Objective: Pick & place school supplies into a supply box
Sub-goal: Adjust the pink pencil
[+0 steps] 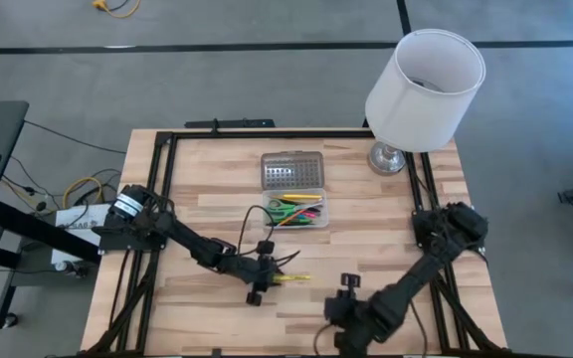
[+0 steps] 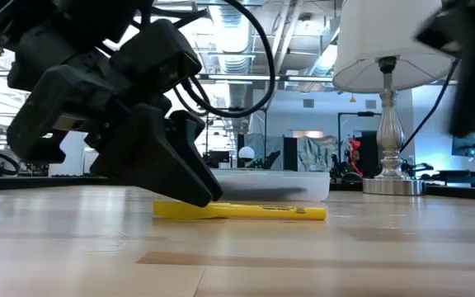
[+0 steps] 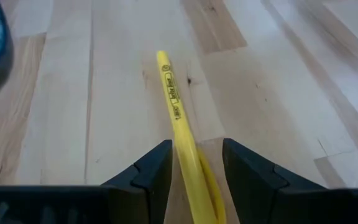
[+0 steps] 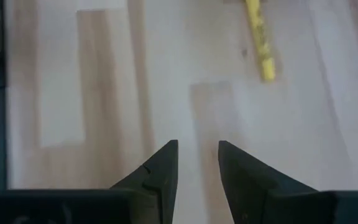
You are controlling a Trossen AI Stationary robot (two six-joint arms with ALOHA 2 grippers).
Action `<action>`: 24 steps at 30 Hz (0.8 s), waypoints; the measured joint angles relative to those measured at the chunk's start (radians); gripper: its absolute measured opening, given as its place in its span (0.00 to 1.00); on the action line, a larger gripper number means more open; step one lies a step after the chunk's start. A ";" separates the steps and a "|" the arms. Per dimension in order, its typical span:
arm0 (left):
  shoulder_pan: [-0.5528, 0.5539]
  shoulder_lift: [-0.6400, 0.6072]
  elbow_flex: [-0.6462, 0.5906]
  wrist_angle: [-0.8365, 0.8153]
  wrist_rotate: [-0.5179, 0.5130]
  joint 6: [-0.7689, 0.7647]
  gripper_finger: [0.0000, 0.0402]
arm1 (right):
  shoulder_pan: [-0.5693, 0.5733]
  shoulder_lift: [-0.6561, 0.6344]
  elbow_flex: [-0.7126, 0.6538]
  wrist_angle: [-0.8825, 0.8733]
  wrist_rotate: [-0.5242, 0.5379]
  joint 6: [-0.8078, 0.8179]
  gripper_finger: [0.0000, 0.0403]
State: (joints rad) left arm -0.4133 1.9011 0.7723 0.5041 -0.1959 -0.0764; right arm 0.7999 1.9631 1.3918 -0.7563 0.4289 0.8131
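We lower our left pincer (image 3: 194, 171) onto the pale wooden slatted surface (image 1: 207, 308), and its two dark fingers (image 3: 151, 171) straddle one end of a thin yellow highlighter pen (image 3: 176, 109). The fingers stand partly apart on either side of the barrel; we cannot tell whether they press on it. The pen lies flat on the surface in the low view, its free end pointing away from the pincer.

Our small clear rectangular plastic supply box (image 1: 301, 211) sits near the middle of the surface, just beyond the pen, with several coloured pens inside and its grey dotted lid (image 1: 292, 171) hinged back flat behind it.

Our right pincer (image 4: 197, 168) hovers near the front edge, its fingers apart and holding nothing. A white lampshade on a silver-based lamp (image 1: 426, 85) stands at the far right corner.
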 joint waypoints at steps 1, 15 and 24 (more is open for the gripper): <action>0.002 0.000 0.000 0.000 0.000 -0.010 0.34 | 0.017 0.003 0.000 -0.001 0.009 0.030 0.27; 0.003 0.000 -0.003 0.024 0.000 -0.025 0.34 | 0.165 0.004 -0.039 0.002 0.042 0.303 0.27; 0.003 0.000 -0.003 0.014 -0.001 -0.024 0.34 | 0.213 0.018 -0.039 0.014 0.003 0.435 0.27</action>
State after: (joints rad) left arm -0.4103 1.9011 0.7689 0.5183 -0.1967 -0.1005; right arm 1.0126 1.9813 1.3529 -0.7423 0.4319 1.2479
